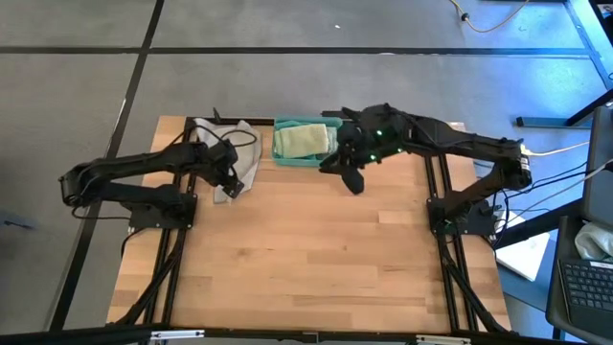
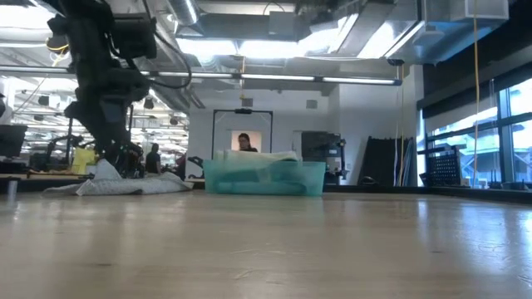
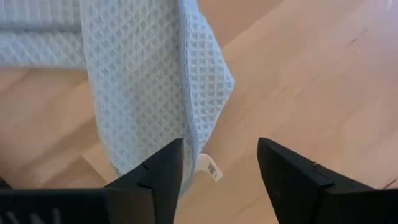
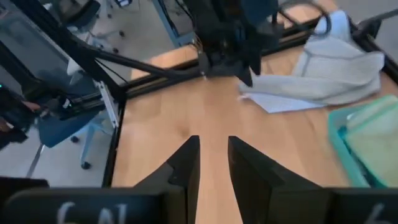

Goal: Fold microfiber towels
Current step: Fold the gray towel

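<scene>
Left gripper (image 1: pixel 228 180) spread over the light grey towel (image 1: pixel 235 158) at the table's (image 1: pixel 306 259) far-left edge. Right gripper (image 1: pixel 351 178) nearly closed, empty, beside the teal bin (image 1: pixel 308 161) holding a pale green towel (image 1: pixel 302 141). Bare wood across the near half.

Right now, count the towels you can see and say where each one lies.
At least 3: a light grey towel heaped on the table under the left gripper, and a pale green towel folded in the teal bin, with more cloth under and beside it.

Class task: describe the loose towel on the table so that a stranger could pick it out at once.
Find the teal bin at the table's far edge. The grey towel lies crumpled beside it, under the left gripper. Unlike the pale green towel, it is outside the bin.
</scene>
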`<action>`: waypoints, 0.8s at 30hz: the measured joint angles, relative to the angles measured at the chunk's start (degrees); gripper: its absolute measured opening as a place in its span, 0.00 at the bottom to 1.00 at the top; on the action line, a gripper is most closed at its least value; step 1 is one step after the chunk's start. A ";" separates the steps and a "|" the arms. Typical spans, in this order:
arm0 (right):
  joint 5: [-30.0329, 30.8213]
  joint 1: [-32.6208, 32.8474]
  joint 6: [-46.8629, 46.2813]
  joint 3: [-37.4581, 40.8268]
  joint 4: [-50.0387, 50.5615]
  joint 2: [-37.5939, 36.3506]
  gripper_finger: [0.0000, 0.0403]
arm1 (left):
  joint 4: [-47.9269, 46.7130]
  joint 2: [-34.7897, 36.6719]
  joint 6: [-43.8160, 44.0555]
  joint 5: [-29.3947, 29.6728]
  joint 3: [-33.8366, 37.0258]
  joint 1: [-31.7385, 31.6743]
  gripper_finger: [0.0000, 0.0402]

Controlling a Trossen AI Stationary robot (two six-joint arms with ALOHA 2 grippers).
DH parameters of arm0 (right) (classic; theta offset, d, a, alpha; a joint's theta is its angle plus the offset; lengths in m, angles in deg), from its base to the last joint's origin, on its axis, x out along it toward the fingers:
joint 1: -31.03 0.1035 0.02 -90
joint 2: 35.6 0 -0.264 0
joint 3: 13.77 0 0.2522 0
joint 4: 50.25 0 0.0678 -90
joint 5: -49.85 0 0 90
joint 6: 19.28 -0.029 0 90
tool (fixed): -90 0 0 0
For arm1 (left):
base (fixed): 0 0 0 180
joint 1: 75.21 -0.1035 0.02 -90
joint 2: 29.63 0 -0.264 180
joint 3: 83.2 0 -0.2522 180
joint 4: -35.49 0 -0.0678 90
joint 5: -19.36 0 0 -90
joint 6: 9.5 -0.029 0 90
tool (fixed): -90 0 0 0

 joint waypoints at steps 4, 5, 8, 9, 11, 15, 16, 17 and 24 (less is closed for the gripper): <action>4.46 4.58 -1.44 0.00 -0.02 -2.39 0.21 | 0.16 -3.83 1.80 0.03 0.00 0.07 0.51; 5.38 5.53 -1.53 0.00 0.26 -3.07 0.21 | -0.21 -5.33 2.33 0.17 0.00 0.07 0.51; 7.10 7.63 -1.55 0.00 1.65 -4.63 0.21 | -1.71 -10.13 2.80 1.16 0.00 0.07 0.50; 8.00 8.10 -1.56 0.00 2.51 -4.92 0.21 | -1.85 -11.57 2.83 1.27 0.00 0.02 0.50; 9.50 9.00 -1.79 0.00 3.26 -5.50 0.21 | -1.48 -14.08 2.92 1.02 0.02 0.02 0.51; 10.03 10.34 -2.84 0.00 6.01 -6.02 0.21 | 2.03 -16.07 3.24 -1.67 0.02 0.61 0.51; 10.05 10.56 -3.12 0.00 6.60 -6.02 0.21 | 2.92 -16.49 3.24 -1.77 0.00 1.03 0.50; 10.05 10.69 -3.21 0.00 7.24 -6.01 0.21 | 3.68 -16.94 3.24 -1.79 0.00 1.41 0.50; 12.64 12.73 -3.88 0.02 8.46 -6.00 0.21 | 3.16 -21.98 3.68 -1.79 0.36 2.85 0.50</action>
